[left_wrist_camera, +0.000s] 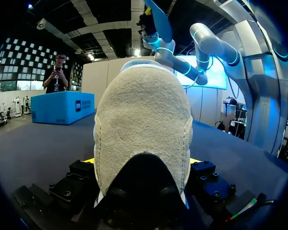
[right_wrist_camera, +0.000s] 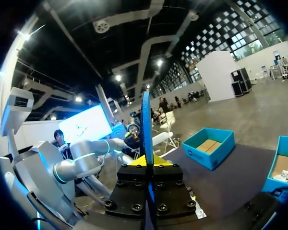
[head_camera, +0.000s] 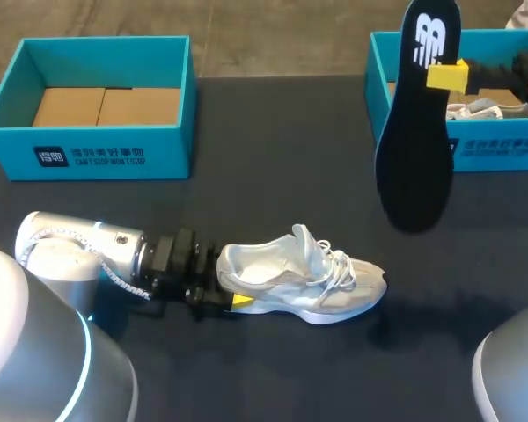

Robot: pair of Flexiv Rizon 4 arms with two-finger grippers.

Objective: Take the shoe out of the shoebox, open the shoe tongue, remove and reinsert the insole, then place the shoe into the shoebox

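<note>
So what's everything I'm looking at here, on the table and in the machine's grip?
Pale grey lace-up sneaker: one, grey-white, resting on its sole mid-table.
Black foam insole: one, black with white print, held upright in the air in front of the right box.
Left teal cardboard shoebox: one, teal, far left of the table, brown cardboard floor showing.
Right teal cardboard shoebox: one, teal, far right, something pale grey inside.
Black tabletop: one, black, under everything.
Left tool: one, black with yellow tips, shut on the sneaker's heel.
Right tool: one, yellow-tipped, shut on the insole, raised above the table.
</note>
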